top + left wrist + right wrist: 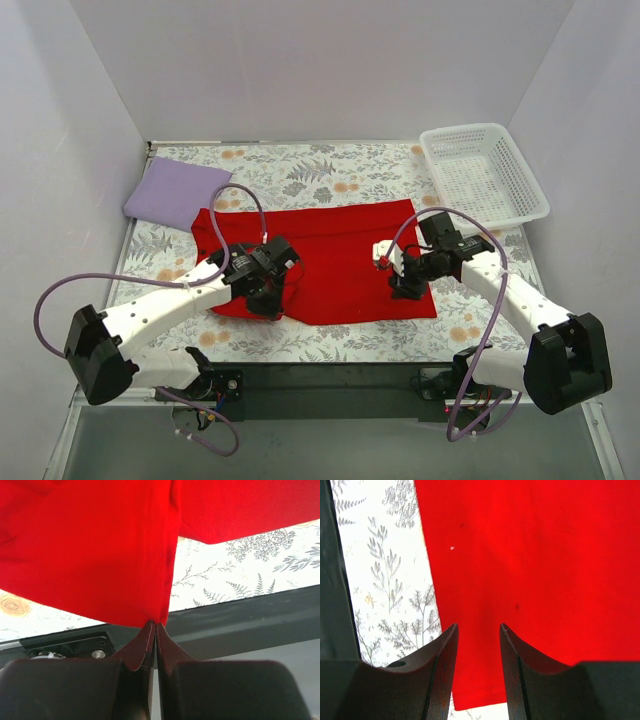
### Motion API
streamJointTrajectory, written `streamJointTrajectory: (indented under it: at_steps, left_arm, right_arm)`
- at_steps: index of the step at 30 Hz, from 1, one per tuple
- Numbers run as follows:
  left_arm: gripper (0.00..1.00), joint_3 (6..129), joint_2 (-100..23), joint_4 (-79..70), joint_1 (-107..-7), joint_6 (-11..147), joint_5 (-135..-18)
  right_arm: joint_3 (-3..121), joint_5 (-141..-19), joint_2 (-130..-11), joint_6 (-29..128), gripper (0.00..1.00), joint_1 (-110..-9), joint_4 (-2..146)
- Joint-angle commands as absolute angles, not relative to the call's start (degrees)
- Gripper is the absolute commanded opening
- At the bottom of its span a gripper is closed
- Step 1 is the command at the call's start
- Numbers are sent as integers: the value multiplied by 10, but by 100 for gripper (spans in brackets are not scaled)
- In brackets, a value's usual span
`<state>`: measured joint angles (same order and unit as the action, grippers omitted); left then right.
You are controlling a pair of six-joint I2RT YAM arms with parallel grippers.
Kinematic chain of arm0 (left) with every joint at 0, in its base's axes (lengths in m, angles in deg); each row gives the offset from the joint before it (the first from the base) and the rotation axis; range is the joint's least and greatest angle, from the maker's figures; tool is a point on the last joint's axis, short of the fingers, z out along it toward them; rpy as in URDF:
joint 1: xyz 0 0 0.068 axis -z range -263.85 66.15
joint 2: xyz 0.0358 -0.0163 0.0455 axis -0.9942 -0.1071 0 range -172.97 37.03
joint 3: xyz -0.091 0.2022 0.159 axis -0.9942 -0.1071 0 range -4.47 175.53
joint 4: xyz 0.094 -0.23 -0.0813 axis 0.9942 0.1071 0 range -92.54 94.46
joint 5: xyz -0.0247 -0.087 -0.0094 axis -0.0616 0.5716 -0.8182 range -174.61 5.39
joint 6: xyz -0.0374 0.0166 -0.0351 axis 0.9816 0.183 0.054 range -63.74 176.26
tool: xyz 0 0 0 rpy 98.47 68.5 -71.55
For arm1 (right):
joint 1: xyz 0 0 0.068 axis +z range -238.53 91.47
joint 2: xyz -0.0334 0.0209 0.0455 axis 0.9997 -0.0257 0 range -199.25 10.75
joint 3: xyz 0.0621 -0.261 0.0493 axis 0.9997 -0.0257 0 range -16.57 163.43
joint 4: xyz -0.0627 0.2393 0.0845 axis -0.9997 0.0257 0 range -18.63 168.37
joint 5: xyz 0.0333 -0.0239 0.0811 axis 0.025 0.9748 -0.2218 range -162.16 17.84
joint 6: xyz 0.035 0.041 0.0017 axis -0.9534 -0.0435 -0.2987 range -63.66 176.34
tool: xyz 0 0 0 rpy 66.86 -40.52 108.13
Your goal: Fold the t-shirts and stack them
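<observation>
The red t-shirt lies spread across the middle of the flowered table. My left gripper is shut on its near left edge; in the left wrist view the red cloth hangs from the closed tips, lifted off the table. My right gripper is open over the shirt's near right corner; in the right wrist view the red cloth lies flat between and beyond the fingers. The pale lilac t-shirt lies folded at the back left.
A white lattice basket stands at the back right corner. White walls close in the table on three sides. The dark front rail runs along the near edge between the arm bases.
</observation>
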<state>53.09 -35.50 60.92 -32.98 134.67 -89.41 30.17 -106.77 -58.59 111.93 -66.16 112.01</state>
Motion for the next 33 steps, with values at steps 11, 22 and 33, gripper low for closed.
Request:
streamJointTrajectory:
  at_steps: [11, 22, 33]
  left_arm:
    - [0, 613, -301, 693, -327, 1338, -996]
    - [0, 623, -256, 716, -327, 1294, -978]
    - [0, 666, -241, 771, -327, 1274, -995]
  right_arm:
    - [281, -1084, -575, 1229, 46, -665, 1153]
    - [166, -926, -519, 1398, 38, -675, 1172]
    - [155, -919, -512, 1401, 37, -719, 1172]
